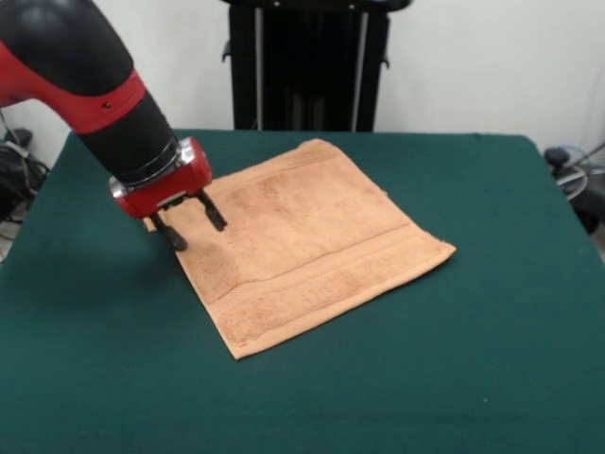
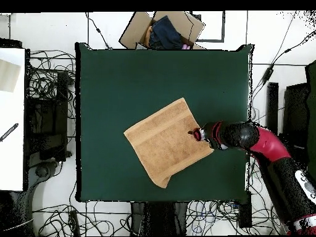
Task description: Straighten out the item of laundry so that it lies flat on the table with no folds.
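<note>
Red-and-black arm angled down from surface (image 1: 85, 378) left edge in front view; gripper (image 1: 189, 225) fingers parted, empty, tips at edge of towel (image 1: 302, 246), mid-surface, nearly flat.

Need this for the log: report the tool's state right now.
Tool: open, holding nothing, its fingers apart over the left edge of the towel in the front view.

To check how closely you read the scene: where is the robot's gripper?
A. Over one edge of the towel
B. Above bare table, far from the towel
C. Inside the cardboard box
A: both views show the gripper at the edge of the towel, fingers apart.
</note>
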Robot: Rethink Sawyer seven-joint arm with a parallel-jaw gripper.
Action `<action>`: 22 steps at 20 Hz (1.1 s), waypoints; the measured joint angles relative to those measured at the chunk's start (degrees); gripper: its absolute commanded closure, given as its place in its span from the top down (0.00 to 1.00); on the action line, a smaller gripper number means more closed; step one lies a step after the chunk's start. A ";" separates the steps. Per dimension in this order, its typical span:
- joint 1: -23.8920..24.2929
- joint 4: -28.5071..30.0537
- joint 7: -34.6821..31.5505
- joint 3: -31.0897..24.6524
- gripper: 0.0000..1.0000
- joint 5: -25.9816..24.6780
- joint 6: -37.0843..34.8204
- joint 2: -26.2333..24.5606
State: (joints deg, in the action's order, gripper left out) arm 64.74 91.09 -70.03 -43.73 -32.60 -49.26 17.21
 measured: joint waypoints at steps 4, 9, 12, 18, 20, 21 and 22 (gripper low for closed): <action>-0.71 -3.71 0.90 0.00 1.00 0.07 -2.28 -0.88; -1.42 -9.76 3.45 0.02 1.00 0.15 -6.41 -3.28; -1.72 -12.15 5.00 0.02 1.00 0.14 -8.20 -4.22; -2.26 -15.55 7.40 0.03 1.00 0.14 -10.58 -5.55; -2.32 -16.08 7.52 0.04 1.00 0.24 -10.71 -5.84; -2.35 -16.40 7.54 0.04 1.00 0.31 -10.75 -6.03; -2.38 -16.72 7.55 0.04 1.00 0.38 -10.79 -6.22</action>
State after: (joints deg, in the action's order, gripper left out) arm 62.36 74.37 -62.47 -43.69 -32.22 -60.05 10.99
